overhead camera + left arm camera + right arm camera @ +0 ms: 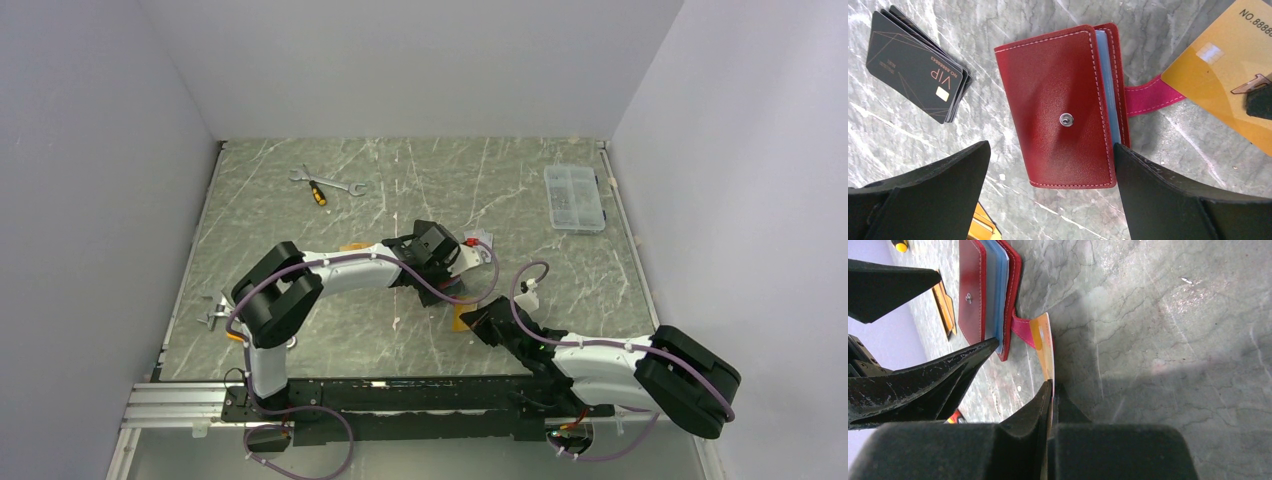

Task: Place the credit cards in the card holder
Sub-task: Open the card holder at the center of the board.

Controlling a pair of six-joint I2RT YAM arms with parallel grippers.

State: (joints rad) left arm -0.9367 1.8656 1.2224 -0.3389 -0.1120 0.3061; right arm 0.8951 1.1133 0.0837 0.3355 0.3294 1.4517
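Grey marbled table (420,180) bears card holder (1063,110), black cards (918,65), wrench (340,184), box (574,198).

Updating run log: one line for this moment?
left jaws open, straddling dark-red leather card holder | right jaws shut on orange plastic credit card

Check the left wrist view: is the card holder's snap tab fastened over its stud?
No, the card holder has its tab sticking out sideways, leaving the stud uncovered.

Even, diffuse light filled the top view, with faint shadows under the arms (350,265) on the table (420,180). The card holder (1058,115) looked sharp, while the left gripper's 2 fingers (923,195) and the right gripper's pads (1128,450) blurred near the lenses.
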